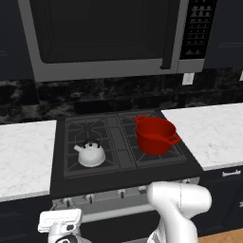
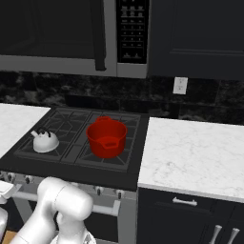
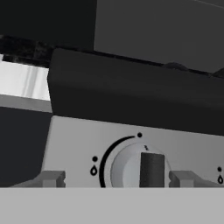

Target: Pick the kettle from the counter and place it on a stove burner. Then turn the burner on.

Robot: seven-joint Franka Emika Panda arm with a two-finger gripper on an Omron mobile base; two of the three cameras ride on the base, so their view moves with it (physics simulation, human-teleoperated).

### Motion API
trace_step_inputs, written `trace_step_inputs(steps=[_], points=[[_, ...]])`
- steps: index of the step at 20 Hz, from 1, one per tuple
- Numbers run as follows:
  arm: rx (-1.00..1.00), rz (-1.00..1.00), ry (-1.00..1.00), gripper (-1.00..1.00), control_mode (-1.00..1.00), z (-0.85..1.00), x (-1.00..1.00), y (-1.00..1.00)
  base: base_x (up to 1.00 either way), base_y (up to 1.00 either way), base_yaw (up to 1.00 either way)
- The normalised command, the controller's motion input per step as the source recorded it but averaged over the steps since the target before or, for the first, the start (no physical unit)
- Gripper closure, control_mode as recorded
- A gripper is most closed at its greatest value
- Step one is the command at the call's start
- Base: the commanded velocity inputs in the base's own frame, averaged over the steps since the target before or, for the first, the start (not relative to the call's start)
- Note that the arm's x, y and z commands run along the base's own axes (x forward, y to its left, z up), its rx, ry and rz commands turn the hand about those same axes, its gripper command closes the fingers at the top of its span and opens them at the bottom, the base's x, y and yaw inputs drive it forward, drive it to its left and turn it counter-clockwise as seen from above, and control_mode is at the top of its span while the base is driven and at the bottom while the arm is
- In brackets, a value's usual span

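The white marble worktop flanks the black cooktop and carries no kettle. The kettle stands upright on the front left stove burner, well apart from the red pot; placement is judged complete. Turning the burner on remains. The hand sits low at the stove front, its fingertips apart on either side of a control knob, not visibly touching it. No flame is discernible. The knob's lower half is cut off.
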Motion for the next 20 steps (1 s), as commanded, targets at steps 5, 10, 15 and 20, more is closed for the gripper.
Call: trace_step_inputs(steps=[5, 10, 15, 20], points=[[0.0, 0.01, 0.01, -1.0, -1.0, -0.14, 0.2, -0.01, 0.0, 0.0, 0.0], [0.02, 0.07, -0.07, -1.0, -1.0, 0.0, 0.0, -0.38, 0.0, 0.0, 0.0], [0.0, 0.01, 0.0, -1.0, -1.0, 0.0, 0.0, -0.07, 0.0, 0.0, 0.0], [0.0, 0.0, 0.0, 1.0, -1.0, 0.0, 0.01, 0.0, 0.0, 0.0, 0.0]])
